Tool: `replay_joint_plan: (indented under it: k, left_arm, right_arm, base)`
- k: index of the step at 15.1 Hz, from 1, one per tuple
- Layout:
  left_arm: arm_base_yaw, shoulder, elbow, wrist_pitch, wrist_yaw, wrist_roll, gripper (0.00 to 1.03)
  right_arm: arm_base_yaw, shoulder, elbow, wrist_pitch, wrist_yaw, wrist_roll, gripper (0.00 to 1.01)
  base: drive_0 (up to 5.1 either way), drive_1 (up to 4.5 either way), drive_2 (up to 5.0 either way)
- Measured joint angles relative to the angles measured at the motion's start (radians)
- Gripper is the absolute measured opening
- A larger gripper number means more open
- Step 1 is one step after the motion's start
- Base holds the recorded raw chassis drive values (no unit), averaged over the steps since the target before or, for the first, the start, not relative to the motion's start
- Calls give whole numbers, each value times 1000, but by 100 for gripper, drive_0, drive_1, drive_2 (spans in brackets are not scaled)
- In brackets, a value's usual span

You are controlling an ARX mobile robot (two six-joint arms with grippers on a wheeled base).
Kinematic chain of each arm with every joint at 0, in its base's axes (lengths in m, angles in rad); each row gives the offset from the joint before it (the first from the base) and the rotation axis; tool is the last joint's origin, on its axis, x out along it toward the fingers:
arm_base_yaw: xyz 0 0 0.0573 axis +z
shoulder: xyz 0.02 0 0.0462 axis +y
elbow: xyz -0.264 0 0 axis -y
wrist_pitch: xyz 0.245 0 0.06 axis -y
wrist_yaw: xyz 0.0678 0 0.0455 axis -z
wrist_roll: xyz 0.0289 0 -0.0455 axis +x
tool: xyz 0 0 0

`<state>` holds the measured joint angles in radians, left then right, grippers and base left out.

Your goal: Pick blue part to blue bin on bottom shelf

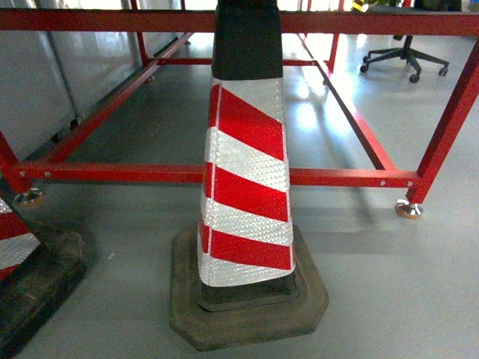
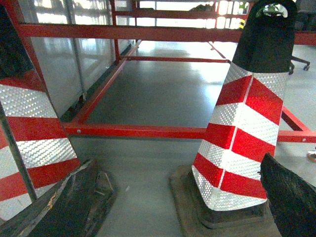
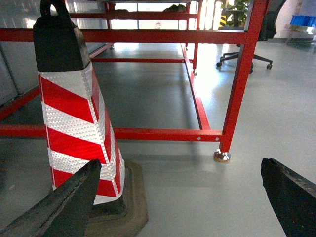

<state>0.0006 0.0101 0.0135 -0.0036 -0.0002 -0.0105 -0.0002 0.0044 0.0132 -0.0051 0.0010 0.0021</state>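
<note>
- Facing a red frame [image 1: 224,174] on a grey floor [image 1: 374,269], the robot has no blue part or bottom shelf in any view, only a blue bin at the far top right of the right wrist view; where the part lies cannot be told.
- Left: a striped cone [image 1: 15,247] stands at the near left edge of the head view. In my judgement a turn that way could knock its base.
- Left hand [image 2: 182,197]: dark fingers [image 2: 64,207] show at both lower corners of its wrist view, spread wide with nothing between them, held low and looking level across the floor.
- Middle: a second cone [image 1: 247,179] stands directly ahead, near the robot; driving straight on would likely hit it, and it blocks much of the view.
- Right hand [image 3: 182,197]: fingertips [image 3: 69,197] likewise wide apart and empty, held low, facing the frame's leg [image 3: 242,84].
- Far right: an office chair [image 1: 404,56] stands beyond the frame.
</note>
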Motion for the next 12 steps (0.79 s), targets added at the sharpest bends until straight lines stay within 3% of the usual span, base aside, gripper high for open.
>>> replay_joint_plan:
  k: [12]
  left_arm:
    - [0, 0, 0, 0, 0, 0, 98]
  right_arm:
    - [0, 0, 0, 0, 0, 0, 98]
  base:
    - [0, 0, 0]
